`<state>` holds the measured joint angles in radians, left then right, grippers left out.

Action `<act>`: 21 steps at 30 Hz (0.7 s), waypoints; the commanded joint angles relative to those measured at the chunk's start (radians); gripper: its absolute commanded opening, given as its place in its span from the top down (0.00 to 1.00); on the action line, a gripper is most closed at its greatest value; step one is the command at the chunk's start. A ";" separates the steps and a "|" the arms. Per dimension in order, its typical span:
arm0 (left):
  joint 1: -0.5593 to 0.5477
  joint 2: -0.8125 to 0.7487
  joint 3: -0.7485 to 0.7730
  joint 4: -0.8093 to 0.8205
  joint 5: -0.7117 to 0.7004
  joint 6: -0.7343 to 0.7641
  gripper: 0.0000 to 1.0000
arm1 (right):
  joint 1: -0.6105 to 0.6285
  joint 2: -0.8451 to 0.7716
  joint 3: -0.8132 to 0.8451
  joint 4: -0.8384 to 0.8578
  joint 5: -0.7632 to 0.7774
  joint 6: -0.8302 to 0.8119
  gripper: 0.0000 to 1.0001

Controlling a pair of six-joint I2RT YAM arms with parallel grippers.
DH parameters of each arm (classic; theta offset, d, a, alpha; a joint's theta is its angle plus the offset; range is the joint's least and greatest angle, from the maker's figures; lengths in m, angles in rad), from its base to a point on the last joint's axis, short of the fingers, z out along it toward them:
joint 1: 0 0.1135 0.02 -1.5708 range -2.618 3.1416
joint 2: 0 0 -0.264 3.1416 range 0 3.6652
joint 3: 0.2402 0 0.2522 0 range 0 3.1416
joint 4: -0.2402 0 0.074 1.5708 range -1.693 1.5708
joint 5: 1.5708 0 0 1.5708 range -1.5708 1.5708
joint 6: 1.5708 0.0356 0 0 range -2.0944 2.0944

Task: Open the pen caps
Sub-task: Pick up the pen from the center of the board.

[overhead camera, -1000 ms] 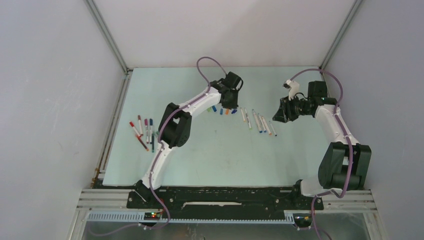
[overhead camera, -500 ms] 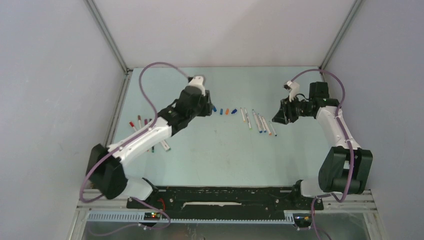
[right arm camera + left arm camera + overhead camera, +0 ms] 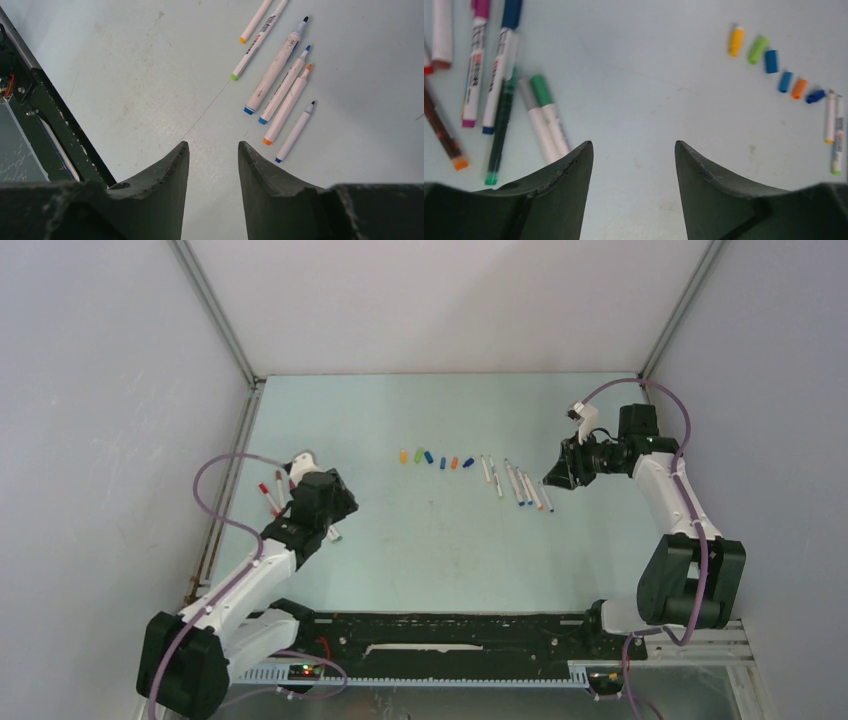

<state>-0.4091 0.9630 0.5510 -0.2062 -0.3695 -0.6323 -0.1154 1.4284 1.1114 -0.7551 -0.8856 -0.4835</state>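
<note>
Hovering beside capped pens (image 3: 553, 119), left gripper (image 3: 633, 146) gapes wide; right gripper (image 3: 212, 146) part-open, both empty

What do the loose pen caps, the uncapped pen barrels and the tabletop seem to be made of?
Pen caps: likely moulded plastic, solid bright colours, soft sheen. Pen barrels: likely smooth white plastic, printed labels, one scuffed grey. Table: pale matte sheet with fine scratches and smudges; material unclear.

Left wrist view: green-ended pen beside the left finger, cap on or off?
On. The green pen ends in a thick blunt green cap, no narrow tip; its other end is hidden behind the left gripper.
</note>
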 commanded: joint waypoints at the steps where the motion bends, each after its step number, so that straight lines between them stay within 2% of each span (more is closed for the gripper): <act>1: 0.112 0.040 -0.046 0.022 0.107 -0.127 0.36 | -0.004 -0.025 -0.004 0.000 -0.021 -0.017 0.57; 3: 0.151 0.108 -0.021 -0.018 0.125 -0.136 0.37 | -0.004 -0.026 -0.004 0.000 -0.021 -0.016 0.56; 5: 0.173 0.173 0.011 -0.054 0.133 -0.138 0.45 | -0.004 -0.025 -0.005 0.000 -0.020 -0.017 0.56; 12: 0.187 0.340 0.111 -0.142 0.128 -0.130 0.54 | -0.004 -0.022 -0.005 -0.001 -0.021 -0.016 0.56; 21: 0.185 0.351 0.143 -0.186 0.104 -0.100 0.55 | -0.004 -0.019 -0.005 -0.003 -0.024 -0.019 0.56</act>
<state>-0.2295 1.3258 0.6449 -0.3561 -0.2413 -0.7418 -0.1154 1.4284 1.1076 -0.7567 -0.8875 -0.4835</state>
